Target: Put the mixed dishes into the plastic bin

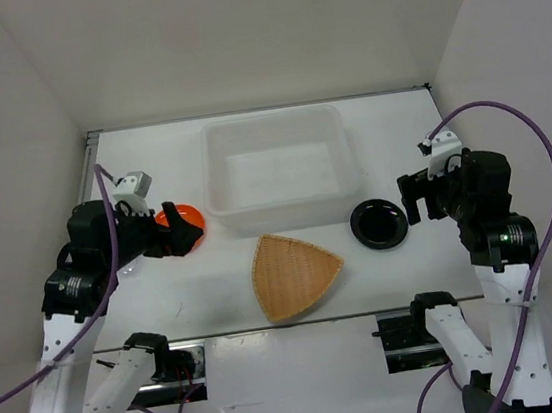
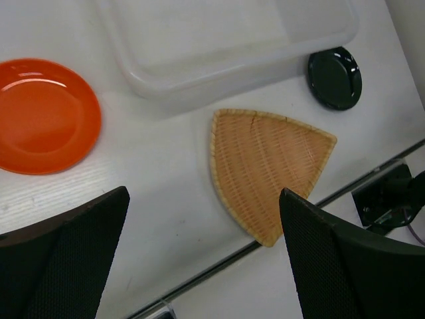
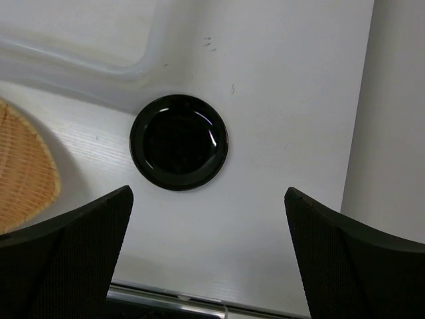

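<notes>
Three dishes outside plastic bin point(image 1: 277, 171) — none inside.
Woven basket tray point(image 1: 294, 273), black plate point(image 1: 378, 223), orange plate point(image 1: 181, 218) near bin's front; left gripper point(image 2: 199, 252) & right gripper point(image 3: 209, 256) jaws wide, empty.

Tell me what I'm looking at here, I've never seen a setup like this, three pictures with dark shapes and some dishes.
These are two robot arms at a white table. One picture looks down from above; the other two come from cameras on each wrist, so the dark shapes at the bottom are each arm's own fingers. The left tool hangs over an orange plate; the right tool hangs beside a black plate. Both are open and hold nothing. A tan woven basket tray lies between them, in front of an empty plastic bin. All three dishes sit on the table, outside the bin.
</notes>
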Controlling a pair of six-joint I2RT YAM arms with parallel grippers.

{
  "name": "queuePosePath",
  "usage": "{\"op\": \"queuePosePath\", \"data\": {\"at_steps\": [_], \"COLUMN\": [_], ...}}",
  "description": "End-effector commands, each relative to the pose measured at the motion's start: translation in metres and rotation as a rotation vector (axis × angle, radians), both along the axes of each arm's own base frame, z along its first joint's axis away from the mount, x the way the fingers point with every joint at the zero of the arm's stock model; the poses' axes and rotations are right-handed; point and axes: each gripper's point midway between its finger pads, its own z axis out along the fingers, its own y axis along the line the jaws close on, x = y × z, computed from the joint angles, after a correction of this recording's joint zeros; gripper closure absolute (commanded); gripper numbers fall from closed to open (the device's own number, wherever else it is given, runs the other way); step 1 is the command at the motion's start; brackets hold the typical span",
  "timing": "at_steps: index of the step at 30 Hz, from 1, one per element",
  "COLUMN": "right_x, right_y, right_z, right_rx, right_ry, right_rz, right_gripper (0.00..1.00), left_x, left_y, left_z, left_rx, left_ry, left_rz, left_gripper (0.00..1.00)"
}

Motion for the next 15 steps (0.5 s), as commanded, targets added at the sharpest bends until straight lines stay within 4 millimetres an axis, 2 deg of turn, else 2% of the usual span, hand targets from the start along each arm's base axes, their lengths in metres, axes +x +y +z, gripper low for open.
{"op": "queuePosePath", "data": {"at_steps": [1, 3, 6, 8, 11, 12, 15], "right_x": [0.001, 0.002, -0.004, 0.000, 0.007, 0.013, 0.025], "right_y": [-0.002, -0.003, 0.002, 0.001, 0.020, 0.032, 0.069], "right_z": [-0.011, -0.025, -0.058, -0.065, -0.075, -0.073, -0.086], "right_rx": [-0.035, -0.051, -0.159, -0.264, -0.332, -0.342, -0.276], "right_ry": [0.068, 0.139, 0.272, 0.302, 0.340, 0.324, 0.372], "right_rz": [0.031, 0.050, 0.216, 0.308, 0.445, 0.492, 0.624], "right_gripper": [0.01, 0.01, 0.01, 0.01, 0.01, 0.01, 0.01], "left_x": [-0.002, 0.001, 0.000, 0.000, -0.001, -0.002, 0.000], "left_y": [-0.016, -0.009, -0.004, -0.002, -0.014, -0.015, -0.016], "left_z": [-0.010, -0.014, -0.013, -0.016, -0.017, -0.022, -0.026], "left_rx": [-0.035, -0.030, -0.039, -0.050, -0.065, -0.062, -0.060], "left_ry": [0.055, 0.073, 0.070, 0.071, 0.073, 0.085, 0.094], "left_rz": [-0.052, 0.012, 0.060, 0.078, 0.011, 0.002, 0.003], "left_gripper": [0.00, 0.00, 0.00, 0.00, 0.00, 0.00, 0.00]}}
